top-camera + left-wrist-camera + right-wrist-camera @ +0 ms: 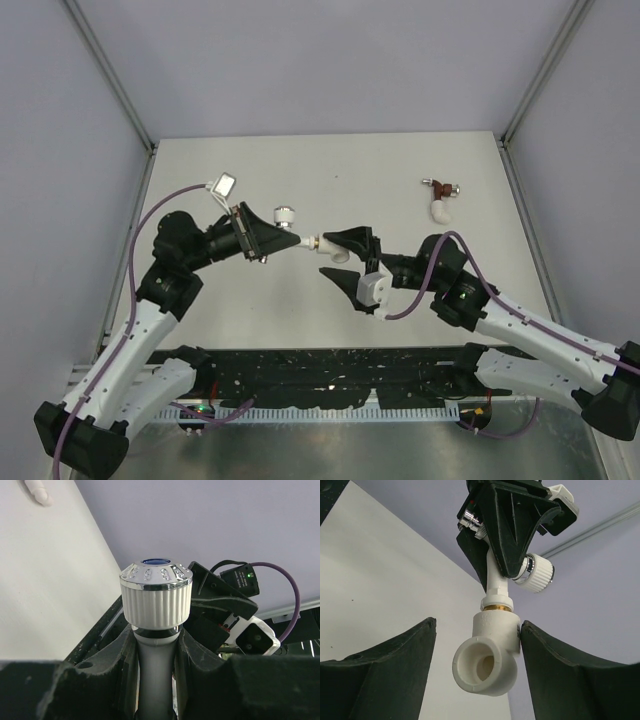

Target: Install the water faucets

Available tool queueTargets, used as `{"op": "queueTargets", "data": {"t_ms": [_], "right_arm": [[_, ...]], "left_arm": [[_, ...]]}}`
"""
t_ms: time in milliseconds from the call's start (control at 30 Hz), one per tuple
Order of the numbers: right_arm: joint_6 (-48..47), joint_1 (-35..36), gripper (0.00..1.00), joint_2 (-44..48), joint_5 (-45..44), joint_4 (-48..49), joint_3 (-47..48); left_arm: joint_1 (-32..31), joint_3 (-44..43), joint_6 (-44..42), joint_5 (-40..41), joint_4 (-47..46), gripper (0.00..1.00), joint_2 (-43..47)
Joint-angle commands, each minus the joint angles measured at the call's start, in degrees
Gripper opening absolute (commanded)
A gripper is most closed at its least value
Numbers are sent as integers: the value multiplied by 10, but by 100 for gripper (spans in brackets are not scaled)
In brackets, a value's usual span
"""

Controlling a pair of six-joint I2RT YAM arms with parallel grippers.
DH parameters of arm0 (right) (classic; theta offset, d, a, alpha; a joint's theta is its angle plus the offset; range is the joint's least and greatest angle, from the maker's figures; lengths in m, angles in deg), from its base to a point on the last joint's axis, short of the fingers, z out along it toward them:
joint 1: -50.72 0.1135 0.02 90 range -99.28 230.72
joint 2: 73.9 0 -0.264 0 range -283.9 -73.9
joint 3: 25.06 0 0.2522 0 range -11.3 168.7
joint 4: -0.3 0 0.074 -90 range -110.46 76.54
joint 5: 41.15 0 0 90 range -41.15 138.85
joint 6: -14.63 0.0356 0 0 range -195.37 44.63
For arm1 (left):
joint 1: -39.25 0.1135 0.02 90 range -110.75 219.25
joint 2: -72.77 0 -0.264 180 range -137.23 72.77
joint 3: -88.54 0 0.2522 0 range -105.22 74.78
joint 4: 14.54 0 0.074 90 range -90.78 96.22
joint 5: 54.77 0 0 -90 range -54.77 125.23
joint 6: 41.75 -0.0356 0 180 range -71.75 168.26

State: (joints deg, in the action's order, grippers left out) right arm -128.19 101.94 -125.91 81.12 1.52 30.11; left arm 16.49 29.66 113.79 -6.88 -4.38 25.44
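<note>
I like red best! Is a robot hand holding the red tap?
No, the dark red faucet lies on the table, nothing gripping it.

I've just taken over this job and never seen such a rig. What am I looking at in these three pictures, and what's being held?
Two robot arms stand at the near edge of a table. One picture looks down from above and behind them; the other two come from a camera on each wrist. The left gripper is shut on the white faucet, its knob upward in that wrist's view. The faucet's threaded end goes into a white elbow, which sits between the open fingers of the right gripper, seemingly touching one. Far right on the table lies the red faucet, apparently joined to a second elbow.
</note>
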Motion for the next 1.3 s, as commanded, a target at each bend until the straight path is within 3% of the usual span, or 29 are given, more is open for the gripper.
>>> {"op": "queueTargets", "data": {"t_ms": [0,100,167,333,467,633,733,867,1100,1267], "right_arm": [[-35,8,62,-9,-36,3,27],[-36,9,38,-15,-41,4,28],[-36,8,35,-16,-43,4,27],[16,7,18,-24,-20,-20,52],[116,-1,17,-49,54,-79,115],[290,-38,15,-104,197,-56,174],[400,-49,14,-135,227,-52,204],[473,-52,16,-197,256,-130,284],[705,-74,17,-276,315,-56,312],[695,-79,19,-280,287,-63,317]], "left_arm": [[2,-33,24,-31,-59,0,4],[2,-32,28,-42,-74,0,7],[2,-32,33,-51,-89,0,7],[2,-37,18,-89,-133,0,6],[0,-54,-98,-122,-111,0,21],[-11,-59,-322,-134,-42,0,73],[-13,-50,-441,-148,-27,0,101],[-21,-46,-535,-177,-23,0,129],[-23,-52,-539,-223,-46,0,135],[-23,-15,-474,-220,-115,0,151]]}}
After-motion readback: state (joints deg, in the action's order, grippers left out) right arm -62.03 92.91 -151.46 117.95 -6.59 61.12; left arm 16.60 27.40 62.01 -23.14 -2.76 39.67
